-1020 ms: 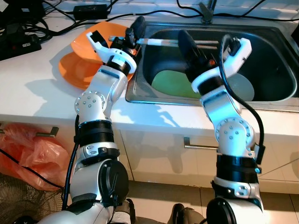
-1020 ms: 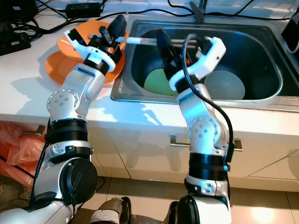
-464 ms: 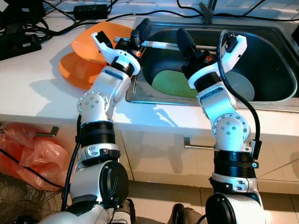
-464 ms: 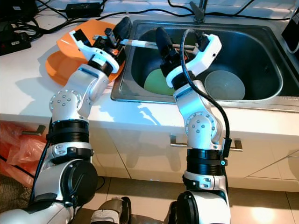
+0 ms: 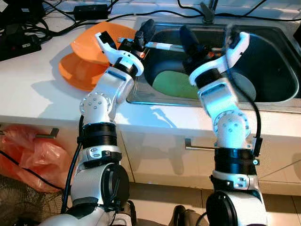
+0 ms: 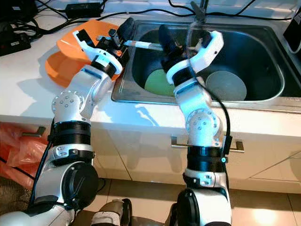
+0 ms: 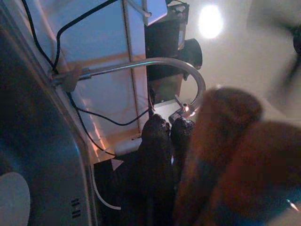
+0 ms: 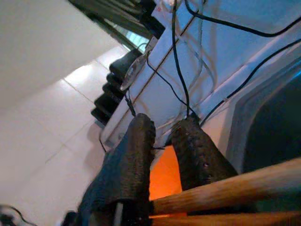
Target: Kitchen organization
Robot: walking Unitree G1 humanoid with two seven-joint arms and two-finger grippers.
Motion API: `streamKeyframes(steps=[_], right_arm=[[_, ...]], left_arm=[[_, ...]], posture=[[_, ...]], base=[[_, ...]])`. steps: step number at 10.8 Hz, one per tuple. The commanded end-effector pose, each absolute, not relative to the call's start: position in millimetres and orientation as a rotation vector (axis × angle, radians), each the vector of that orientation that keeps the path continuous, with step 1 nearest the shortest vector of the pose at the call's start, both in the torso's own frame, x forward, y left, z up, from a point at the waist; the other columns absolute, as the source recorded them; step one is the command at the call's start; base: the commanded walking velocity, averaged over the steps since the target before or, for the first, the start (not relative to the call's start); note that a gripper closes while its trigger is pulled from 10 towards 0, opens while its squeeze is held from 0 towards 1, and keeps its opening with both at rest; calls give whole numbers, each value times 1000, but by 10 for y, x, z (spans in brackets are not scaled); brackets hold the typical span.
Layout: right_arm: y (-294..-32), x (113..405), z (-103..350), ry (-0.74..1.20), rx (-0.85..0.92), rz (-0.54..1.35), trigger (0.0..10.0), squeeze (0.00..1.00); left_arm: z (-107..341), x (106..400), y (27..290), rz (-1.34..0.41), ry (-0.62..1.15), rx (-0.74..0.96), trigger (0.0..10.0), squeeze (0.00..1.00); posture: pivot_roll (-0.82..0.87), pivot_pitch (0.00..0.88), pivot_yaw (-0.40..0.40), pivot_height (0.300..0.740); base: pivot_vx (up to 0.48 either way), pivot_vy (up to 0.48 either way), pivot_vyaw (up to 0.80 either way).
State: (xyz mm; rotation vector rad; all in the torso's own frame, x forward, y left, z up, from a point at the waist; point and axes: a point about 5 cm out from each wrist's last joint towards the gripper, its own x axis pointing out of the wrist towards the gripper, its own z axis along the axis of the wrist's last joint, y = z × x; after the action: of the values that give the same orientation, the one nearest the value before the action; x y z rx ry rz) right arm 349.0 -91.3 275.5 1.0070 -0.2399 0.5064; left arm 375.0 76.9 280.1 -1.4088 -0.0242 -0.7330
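Both hands (image 5: 146, 29) (image 5: 187, 36) held the wooden chopsticks (image 5: 162, 45) over the steel sink (image 5: 277, 99).

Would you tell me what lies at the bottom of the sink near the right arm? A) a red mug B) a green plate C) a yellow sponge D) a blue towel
B: a green plate lies flat on the floor of the sink, next to a grey bowl.

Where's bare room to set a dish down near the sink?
Free: white counter left of the sink, in front of the orange plates. Crowded: the sink, holding a green plate, a grey bowl and both grippers; the counter's back edge carries cables.
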Motion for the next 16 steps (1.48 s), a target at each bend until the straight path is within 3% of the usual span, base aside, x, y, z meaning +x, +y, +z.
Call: streamKeyframes(steps=[1,4,5,6,7,13,16], right_arm=[[-691,3470,2915,-245,1177,559,0,0],[-697,3488,2910,-212,1278,550,0,0],[-698,3490,2912,-207,1282,550,0,0],[-701,3496,2916,-199,1287,549,0,0],[-704,3499,2919,-198,1286,546,0,0],[-869,3561,2877,-243,1250,397,0,0],[-1106,3622,2909,-340,1174,207,0,0]], left_arm=[[2556,3670,463,-745,71,-1490,0,0],[2524,3702,491,-703,62,-1456,0,0],[2508,3708,496,-693,66,-1432,4863,0],[2491,3705,490,-696,70,-1429,9216,459],[2459,3709,485,-684,81,-1415,10000,1000],[2248,3642,358,-694,172,-1205,10000,1000],[2200,3568,354,-727,202,-1097,10000,1000]], posture=[[98,121,49,740],[101,121,45,740],[100,121,44,740],[100,121,44,740],[99,121,43,740],[103,123,41,740],[105,127,41,740]], base=[[0,0,0],[0,0,0],[0,0,0],[0,0,0],[0,0,0],[0,0,0],[0,0,0]])
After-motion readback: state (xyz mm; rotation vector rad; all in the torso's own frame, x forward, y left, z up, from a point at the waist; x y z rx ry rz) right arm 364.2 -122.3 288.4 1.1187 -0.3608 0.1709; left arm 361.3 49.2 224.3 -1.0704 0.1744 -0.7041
